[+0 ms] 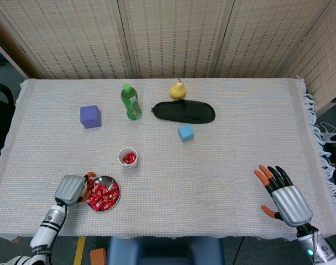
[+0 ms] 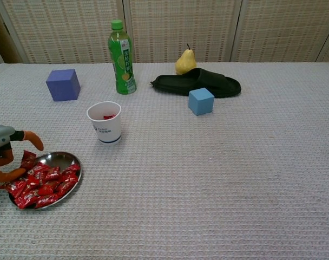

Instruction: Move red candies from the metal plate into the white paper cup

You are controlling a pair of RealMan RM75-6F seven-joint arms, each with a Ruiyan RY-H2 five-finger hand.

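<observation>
Chest view: left robot hand (image 2: 5,154) sits at the left rim of the metal plate (image 2: 60,158), thumb and a finger open around one red candy (image 2: 28,160) at the pile's edge, w/ the rest of the red candies (image 2: 43,185) heaped across the plate. That spot makes sense: a wrapper at the rim is easiest to nip. White paper cup (image 2: 105,122) stands just beyond the plate, apart from it, w/ some red already inside, so the carry looks short. Right robot hand (image 1: 283,196) hovers idle over the desk (image 1: 223,165) at the far side, fingers spread, holding nothing. Green bottle (image 2: 121,57), purple cube (image 2: 63,84), blue cube (image 2: 201,101), black slipper (image 2: 199,82) and pear (image 2: 185,61) stand well back, out of the way.
</observation>
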